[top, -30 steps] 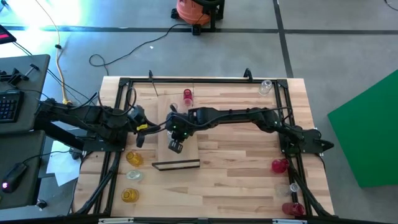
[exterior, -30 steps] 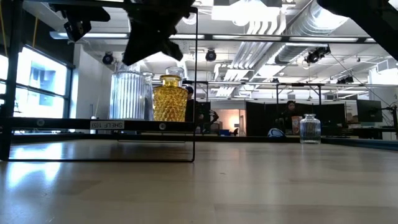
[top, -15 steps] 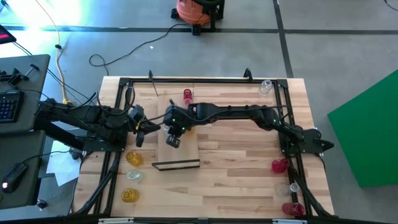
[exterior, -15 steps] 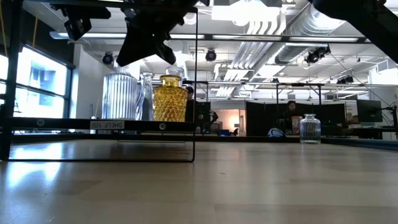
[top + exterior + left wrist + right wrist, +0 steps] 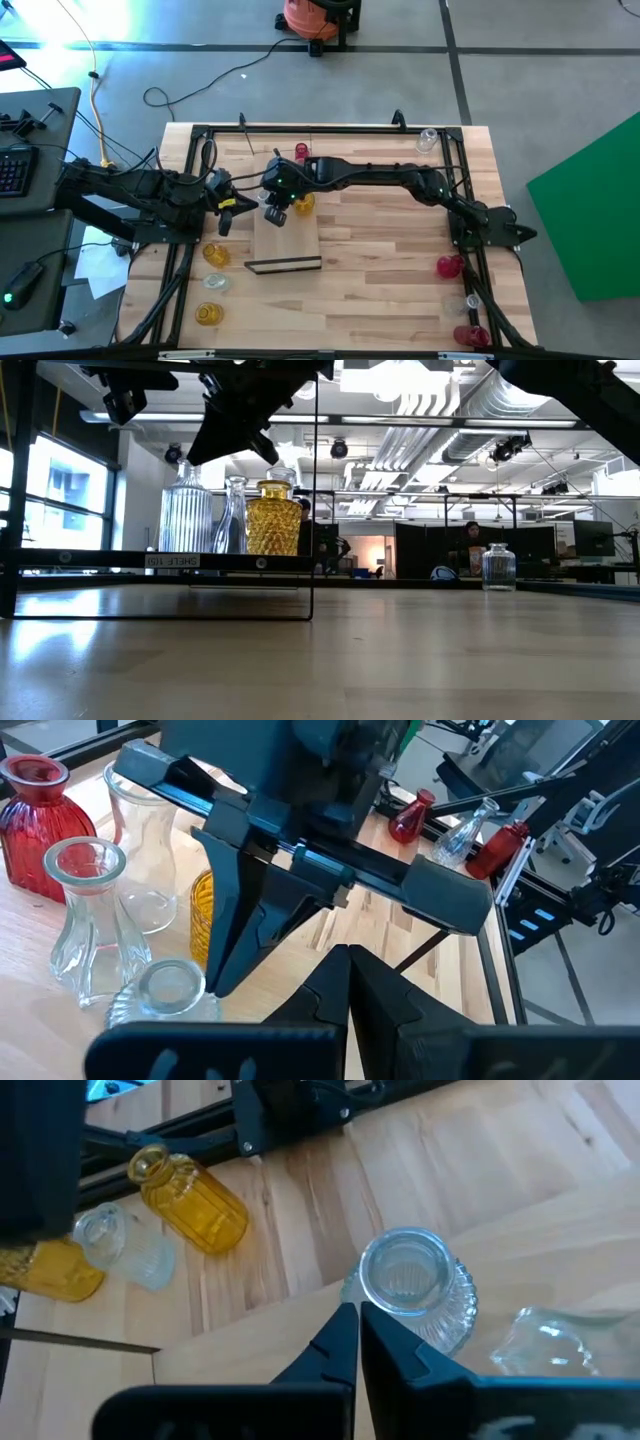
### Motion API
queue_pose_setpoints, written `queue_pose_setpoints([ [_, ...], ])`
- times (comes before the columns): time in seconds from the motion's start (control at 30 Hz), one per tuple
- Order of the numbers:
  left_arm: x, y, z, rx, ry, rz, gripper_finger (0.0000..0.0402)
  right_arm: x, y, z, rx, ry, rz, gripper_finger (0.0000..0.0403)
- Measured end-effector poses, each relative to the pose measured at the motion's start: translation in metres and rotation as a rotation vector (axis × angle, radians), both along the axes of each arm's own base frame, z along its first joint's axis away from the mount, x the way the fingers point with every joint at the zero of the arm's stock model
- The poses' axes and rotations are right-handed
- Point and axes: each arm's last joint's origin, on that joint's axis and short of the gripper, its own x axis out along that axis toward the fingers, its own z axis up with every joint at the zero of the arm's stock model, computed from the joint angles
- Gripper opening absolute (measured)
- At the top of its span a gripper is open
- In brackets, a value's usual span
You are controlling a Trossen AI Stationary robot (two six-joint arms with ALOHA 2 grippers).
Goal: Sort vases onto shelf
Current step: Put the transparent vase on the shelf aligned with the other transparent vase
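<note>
The near half of the shelf (image 5: 296,243), toward its dark strip, lay bare, and the tabletop's (image 5: 390,290) middle was open. The shelf's far end was crowded: a ribbed clear vase (image 5: 415,1288), a waisted clear vase (image 5: 86,915), an amber vase (image 5: 273,518) and a red vase (image 5: 36,825) stood close together. The right gripper (image 5: 277,212) hung over them, with the left gripper (image 5: 232,207) just beside the shelf's left edge.

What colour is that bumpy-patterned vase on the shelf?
Amber-yellow vase, clearest in the low view.
</note>
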Motion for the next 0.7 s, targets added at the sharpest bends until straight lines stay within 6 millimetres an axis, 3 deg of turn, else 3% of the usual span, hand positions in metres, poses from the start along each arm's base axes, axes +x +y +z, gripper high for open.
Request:
queue_pose_setpoints([
  [0.7,0.0,0.001,0.0,0.001,-0.003,0.028,0.0,0.004,-0.027,0.007,-0.016,-0.091,-0.045,0.0],
])
